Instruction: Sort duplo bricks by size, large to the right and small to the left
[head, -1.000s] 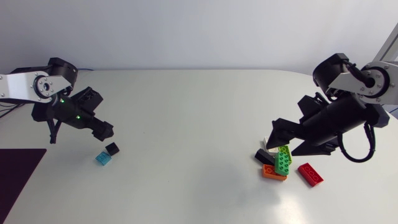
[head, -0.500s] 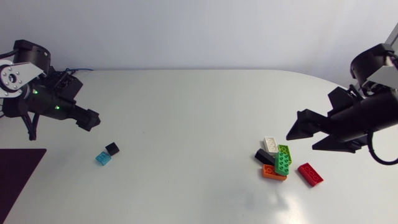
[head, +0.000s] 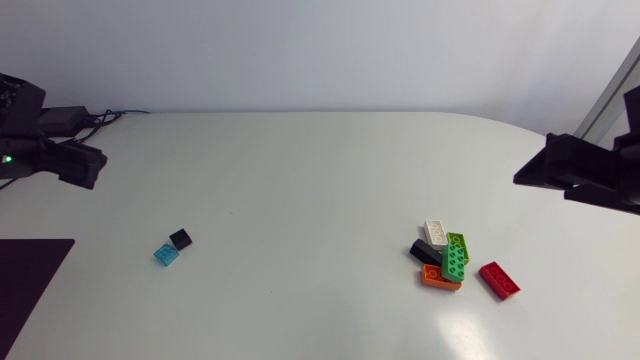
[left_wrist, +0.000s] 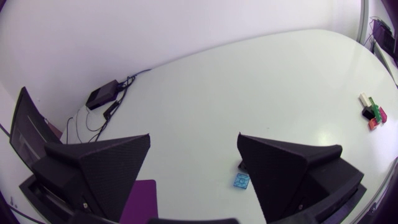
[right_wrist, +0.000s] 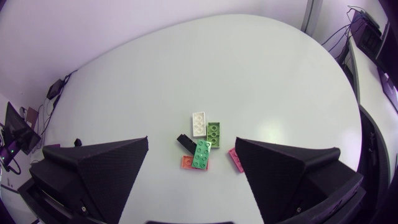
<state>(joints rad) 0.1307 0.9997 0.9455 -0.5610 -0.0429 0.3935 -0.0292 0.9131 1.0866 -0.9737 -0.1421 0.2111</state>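
Observation:
Two small bricks lie together at the left: a teal one (head: 166, 254) and a black one (head: 180, 239). At the right sits a pile of large bricks: white (head: 436, 232), green (head: 455, 262), black (head: 424, 251) and orange (head: 440, 279), with a red one (head: 499, 280) just beside it. My left gripper (head: 85, 168) is at the left edge, far from the small bricks, open and empty. My right gripper (head: 545, 172) hangs at the right edge, open and empty. In the left wrist view the teal brick (left_wrist: 241, 180) lies by one finger of the left gripper (left_wrist: 194, 137). The right gripper (right_wrist: 193, 143) looks down on the green brick (right_wrist: 201, 154).
A dark purple mat (head: 30, 280) lies at the table's front left corner. A black box with cables (left_wrist: 102, 96) sits near the far left edge. White tabletop (head: 320, 200) stretches between the two brick groups.
Both arms have pulled back to the side edges. The left gripper moved up and away from the small bricks, the right one away from the pile. No brick has moved.

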